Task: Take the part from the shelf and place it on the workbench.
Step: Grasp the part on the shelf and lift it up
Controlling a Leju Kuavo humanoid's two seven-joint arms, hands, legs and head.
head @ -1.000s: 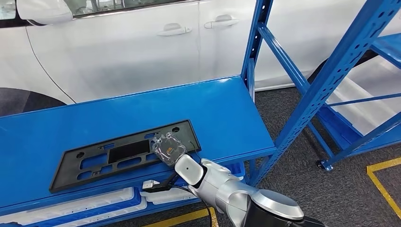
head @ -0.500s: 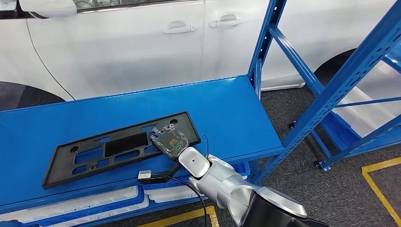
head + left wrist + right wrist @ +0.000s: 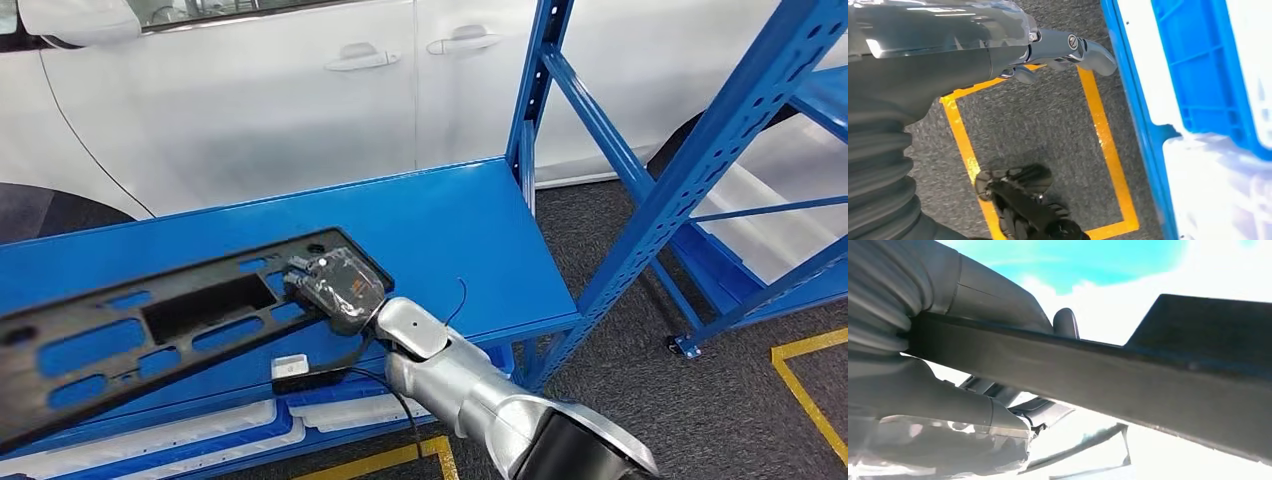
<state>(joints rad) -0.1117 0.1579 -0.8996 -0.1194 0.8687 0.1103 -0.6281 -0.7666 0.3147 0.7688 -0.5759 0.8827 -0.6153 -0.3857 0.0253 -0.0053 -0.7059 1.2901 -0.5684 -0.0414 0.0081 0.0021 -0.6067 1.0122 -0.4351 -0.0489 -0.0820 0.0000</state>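
Right hand [image 3: 335, 285] is clamped on the black part [image 3: 150, 335], a long flat plastic frame with cut-out slots. The grip sits at the part's right end, near one corner. From the right wrist view, the part's edge [image 3: 1108, 375] runs straight across the hand, thumb on one side and fingers on the other.

The part looks lifted off the blue shelf [image 3: 440, 230]: the far end swings out toward 9 o'clock in the head view, large and close to the camera.

Handling guess: light, thin and fairly stiff, but so long that an end grip leaves a big lever. Expect droop and twist at the free end, and smooth plastic could rotate in the fingers. A hold nearer the middle rail would be steadier. Slow turns advised.

Left hand [image 3: 1063, 50] hangs over grey carpet with yellow floor tape [image 3: 1108, 145]. Fingers curled in, nothing in them.

Surface: painted steel deck, slick and flat. White bins [image 3: 150, 430] sit on the level below.

Room: white car [image 3: 250, 110] right behind at 12 o'clock. Blue rack uprights [image 3: 690, 170] from 1 to 3 o'clock. Tight for swinging a long piece, so watch the free end near the car door.
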